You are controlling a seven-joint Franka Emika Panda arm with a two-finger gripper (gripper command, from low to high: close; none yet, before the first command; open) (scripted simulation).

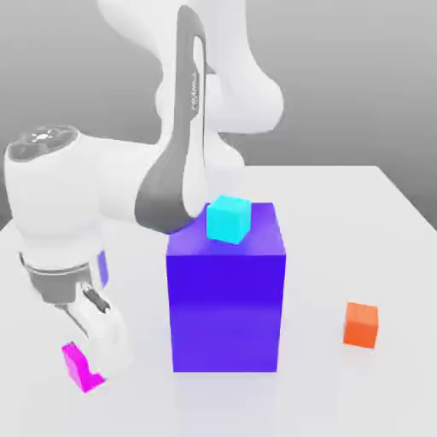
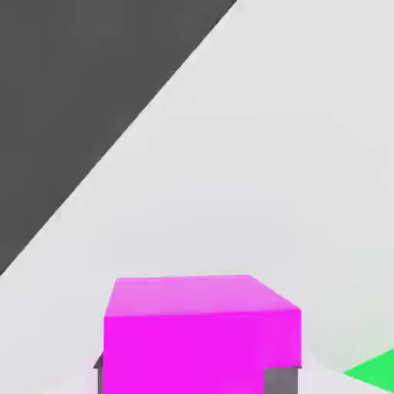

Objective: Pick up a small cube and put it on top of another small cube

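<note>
Exterior view: the white arm (image 1: 183,102) reaches down on the exterior view's left, and its gripper (image 1: 92,358) sits low over the white surface (image 1: 375,230), clenched on the small magenta cube (image 1: 78,365). The cube shows at the fingertips, partly covered by a white finger (image 1: 109,337), at or just above the surface; whether it still touches the surface cannot be told. Just beside the gripper, toward the exterior view's right, stands a big blue-violet block (image 1: 226,303), much larger than any cube. A cyan cube (image 1: 229,218) rests on the block's top face, near its middle as this view shows it, and the arm's dark grey link passes just beside it. An orange cube (image 1: 361,324) lies alone on the surface, well apart from the block on the exterior view's right. No open vessel stands in the scene; the only thing carried by another is the cyan cube on the block. Hand view: the magenta cube (image 2: 202,335) sits close to the camera, its top face and one side lit, with a grey fingertip (image 2: 281,381) against a lower edge on each side. A green corner (image 2: 375,369) lies near it on the pale surface (image 2: 269,154). A dark background cuts across one corner beyond the surface edge.
</note>
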